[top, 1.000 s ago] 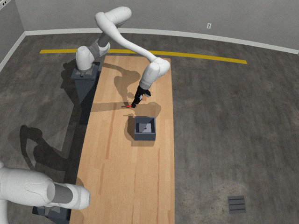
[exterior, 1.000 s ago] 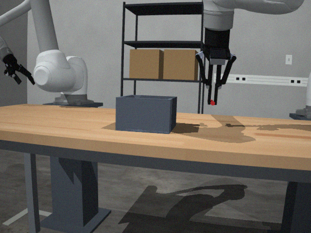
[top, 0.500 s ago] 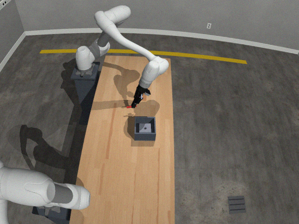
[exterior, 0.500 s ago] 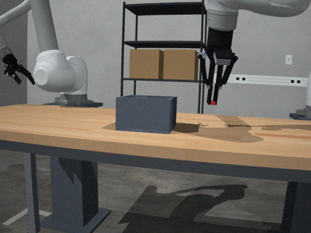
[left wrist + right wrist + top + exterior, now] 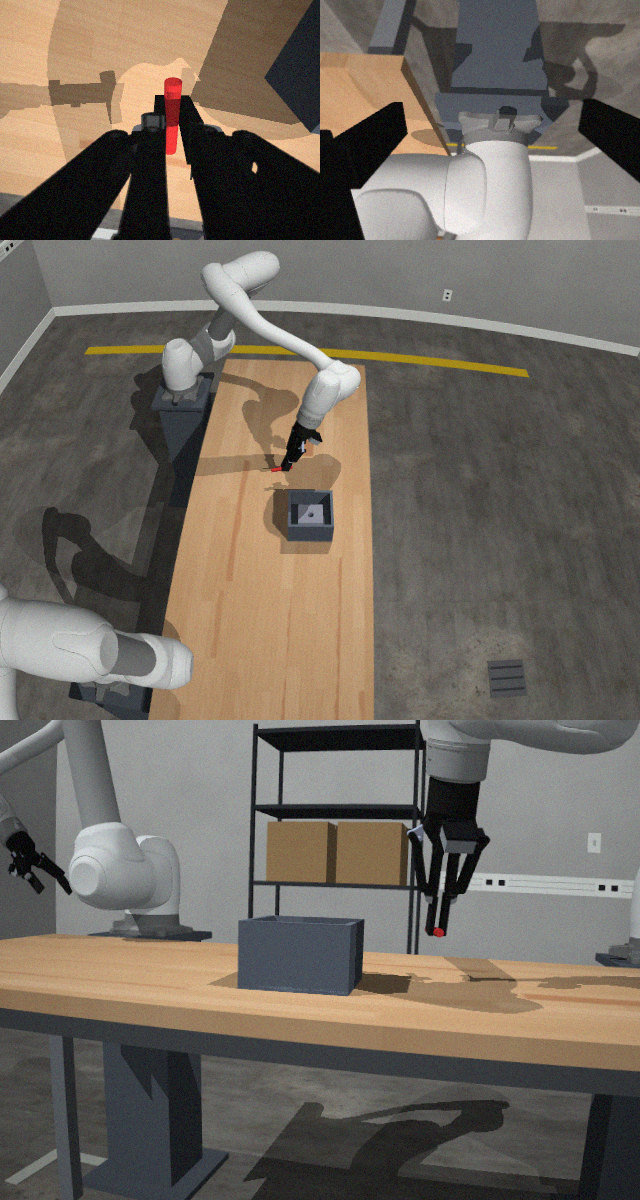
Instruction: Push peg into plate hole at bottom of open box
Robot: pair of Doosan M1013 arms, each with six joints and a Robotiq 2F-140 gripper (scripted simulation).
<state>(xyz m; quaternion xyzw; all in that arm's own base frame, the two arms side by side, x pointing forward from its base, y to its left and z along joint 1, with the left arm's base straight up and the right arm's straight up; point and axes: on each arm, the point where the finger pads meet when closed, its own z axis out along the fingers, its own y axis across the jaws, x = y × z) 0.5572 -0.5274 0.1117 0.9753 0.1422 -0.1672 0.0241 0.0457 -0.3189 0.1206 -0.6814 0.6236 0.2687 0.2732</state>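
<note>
My left gripper (image 5: 286, 466) (image 5: 437, 926) (image 5: 171, 110) is shut on the red peg (image 5: 276, 469) (image 5: 438, 932) (image 5: 173, 89). The peg is held about level above the table, sticking out on both sides of the fingertips; the exterior camera sees it nearly end-on. The open grey-blue box (image 5: 310, 533) (image 5: 294, 955) (image 5: 300, 75) stands beside the gripper, apart from the peg. The pale plate (image 5: 317, 520) with its dark hole (image 5: 310, 514) shows at the box bottom in the top view; the box wall hides it in the exterior view. My right gripper (image 5: 54, 890) (image 5: 492, 116) is open and empty, far from the box.
The wooden table (image 5: 258, 632) (image 5: 129, 968) (image 5: 355, 105) carries the box, whose walls rise around the plate. A small orange-brown patch (image 5: 309, 449) shows on the table behind the left gripper. A shelf rack with two cardboard boxes (image 5: 299, 851) (image 5: 369, 851) stands in the background.
</note>
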